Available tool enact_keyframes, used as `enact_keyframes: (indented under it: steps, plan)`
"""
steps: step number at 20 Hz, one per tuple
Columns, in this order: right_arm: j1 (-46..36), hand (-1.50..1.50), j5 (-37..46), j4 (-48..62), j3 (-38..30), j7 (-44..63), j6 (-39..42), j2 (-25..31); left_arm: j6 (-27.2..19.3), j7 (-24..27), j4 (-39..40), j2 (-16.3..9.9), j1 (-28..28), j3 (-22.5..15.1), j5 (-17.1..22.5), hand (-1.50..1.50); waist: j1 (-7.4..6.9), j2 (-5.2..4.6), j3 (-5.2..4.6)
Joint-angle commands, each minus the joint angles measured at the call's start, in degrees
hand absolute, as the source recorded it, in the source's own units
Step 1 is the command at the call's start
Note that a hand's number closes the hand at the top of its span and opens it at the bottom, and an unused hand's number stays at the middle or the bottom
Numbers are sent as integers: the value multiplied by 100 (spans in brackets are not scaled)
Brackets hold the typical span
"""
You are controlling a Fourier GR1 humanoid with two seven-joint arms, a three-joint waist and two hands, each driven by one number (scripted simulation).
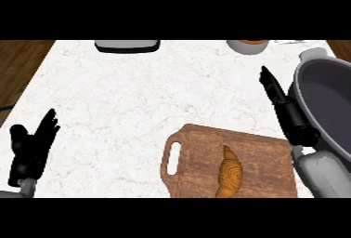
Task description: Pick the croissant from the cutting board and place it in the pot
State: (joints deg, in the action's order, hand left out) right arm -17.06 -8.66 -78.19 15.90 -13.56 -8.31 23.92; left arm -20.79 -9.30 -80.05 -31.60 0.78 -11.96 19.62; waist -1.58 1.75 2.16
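We see the croissant [230, 173] lying on the cutting board [200, 153], long axis running near to far. Our right hand [286, 111] stretches straight-fingered beside the pot [310, 69], holding nothing; our left hand [31, 146] rests open at the surface's [137, 102] left edge.

Views: one only, the head view, so nothing is shared with another.
Position: above the worktop [137, 93], at the robot's head.
Facing: steeply down and forward, away from the robot's body.
Nearness: close; the worktop fills most of the view.
Lower edge: cuts the cutting board [226, 162]; both forearms enter here.
Right edge: cuts the pot [329, 102].
Upper left: wooden floor [17, 65] shows beyond the worktop.
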Motion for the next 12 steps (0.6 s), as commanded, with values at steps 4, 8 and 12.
enact_keyframes:
  steps: [4,8,12]
  plan:
    - [-33,150,8,-171,-330,332,167,442,-277,183,-872,83,667,413,-13,0,184,-149,-215]
    - [-5,150,2071,426,194,335,-473,1699,-132,259,-1059,280,900,376,197,0,220,-133,-251]
    - [992,-150,1444,-246,-129,-564,-1023,502,-279,-6,-1311,470,1124,358,-42,0,207,-161,-213]
